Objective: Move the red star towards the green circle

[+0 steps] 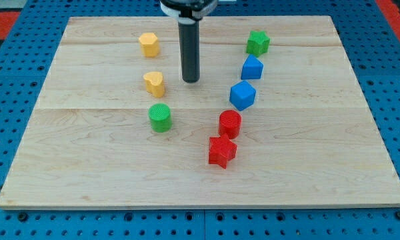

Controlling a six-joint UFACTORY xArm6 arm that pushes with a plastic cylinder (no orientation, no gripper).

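The red star (221, 151) lies on the wooden board, below the middle. The green circle (160, 118) stands to the star's upper left, about a hand's width away. My tip (191, 81) rests on the board above both, to the right of the yellow heart (154, 84). It touches no block. It is well above the red star and up and to the right of the green circle.
A red cylinder (230, 124) sits just above the red star, nearly touching it. A blue hexagon-like block (242, 95), a blue block (251, 68) and a green star (257, 43) run up the right. A yellow hexagon (149, 44) is at upper left.
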